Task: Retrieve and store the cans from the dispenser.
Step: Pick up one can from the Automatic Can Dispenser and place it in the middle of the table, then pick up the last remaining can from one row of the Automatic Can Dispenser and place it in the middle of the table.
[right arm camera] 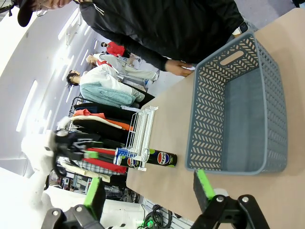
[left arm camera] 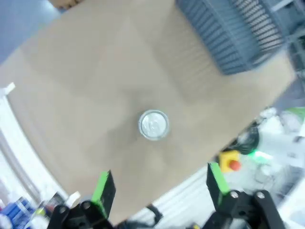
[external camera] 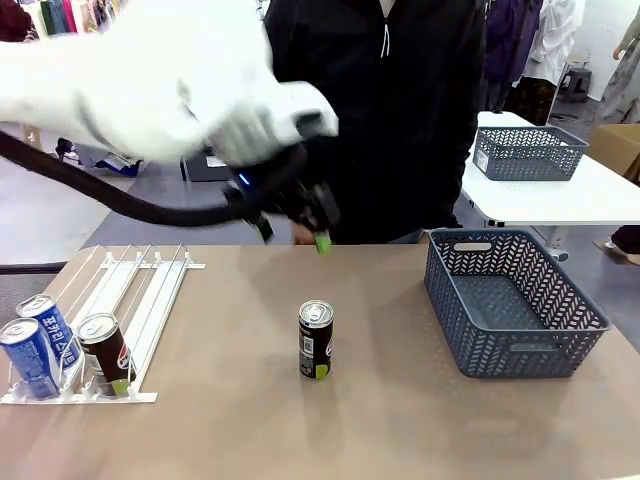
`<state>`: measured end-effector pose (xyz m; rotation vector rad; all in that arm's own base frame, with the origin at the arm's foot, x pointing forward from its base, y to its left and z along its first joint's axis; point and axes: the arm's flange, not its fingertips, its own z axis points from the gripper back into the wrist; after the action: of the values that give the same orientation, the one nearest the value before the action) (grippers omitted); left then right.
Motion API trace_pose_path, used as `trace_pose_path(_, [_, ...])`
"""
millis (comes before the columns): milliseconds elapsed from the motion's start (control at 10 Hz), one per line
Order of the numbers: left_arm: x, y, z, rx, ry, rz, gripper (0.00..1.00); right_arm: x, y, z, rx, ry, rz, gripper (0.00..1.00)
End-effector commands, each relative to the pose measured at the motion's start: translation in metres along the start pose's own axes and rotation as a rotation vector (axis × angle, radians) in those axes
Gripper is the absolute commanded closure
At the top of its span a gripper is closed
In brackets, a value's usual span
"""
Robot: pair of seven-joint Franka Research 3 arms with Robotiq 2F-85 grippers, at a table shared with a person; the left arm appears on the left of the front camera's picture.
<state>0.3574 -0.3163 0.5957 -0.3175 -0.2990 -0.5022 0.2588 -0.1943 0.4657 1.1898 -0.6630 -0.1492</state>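
In the middle of the table one dark can stands upright on its own, clear of everything around it. To its left, at the near edge, the dispenser holds three more against its front stops: two blue cans side by side and a second dark can just right of them. To the right sits the basket, and I see no can inside it.

The left gripper hangs above the far middle of the table, beyond the lone can and well above it; the arm is smeared in the front view. From its own camera the left gripper looks down on the can's silver top, its green fingers spread wide with nothing between them. The right gripper is also spread and empty, well above the table at the near right, facing the basket from the side. A person's hand rests at the far edge.

My reading is that storing has hardly begun. One can is out of the dispenser but not in the basket, and three are left in the lanes. The lone can looks like the next one to be grasped and carried right.
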Motion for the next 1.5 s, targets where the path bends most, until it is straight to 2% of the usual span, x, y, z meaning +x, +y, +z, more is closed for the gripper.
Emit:
trace_pose_path(0, [-0.04,0.094,0.053,-0.166,-0.006,0.09,0.0,0.0,0.002,0.001,0.012,-0.001,0.005,0.0])
trace_pose_path(100, [-0.069,0.146,0.085,-0.213,-0.019,0.183,0.0,0.0,0.002,0.001,0.012,-0.001,0.005,0.0])
trace_pose_path(300, [-0.156,0.254,0.145,-0.416,-0.163,0.304,0.0,0.0,0.002,0.001,0.012,-0.001,0.005,0.0])
trace_pose_path(400, [-0.203,0.302,0.16,-0.527,-0.237,0.35,0.0,0.0,0.002,0.001,0.012,-0.001,0.005,0.0])
trace_pose_path(500, [-0.248,0.342,0.16,-0.656,-0.346,0.425,0.0,0.0,0.002,0.001,0.012,-0.001,0.005,0.0])
trace_pose_path(600, [-0.294,0.37,0.148,-0.729,-0.422,0.519,0.0,0.0,0.002,0.001,0.012,-0.001,0.005,0.0])
trace_pose_path(700, [-0.323,0.38,0.134,-0.783,-0.487,0.543,0.0,0.0,0.002,0.001,0.012,-0.001,0.005,0.0])
trace_pose_path(800, [-0.337,0.385,0.122,-0.789,-0.484,0.568,0.0,0.0,0.002,0.001,0.012,-0.001,0.005,0.0])
trace_pose_path(900, [-0.337,0.381,0.118,-0.707,-0.378,0.633,0.0,0.0,0.002,0.001,0.012,-0.001,0.005,0.0])
trace_pose_path(1000, [-0.354,0.388,0.139,-0.757,-0.478,0.579,0.0,0.0,0.002,0.001,0.012,-0.001,0.005,0.0])
trace_pose_path(1400, [-0.354,0.388,0.139,-0.757,-0.478,0.579,0.0,0.0,0.002,0.001,0.012,-0.001,0.005,0.0])
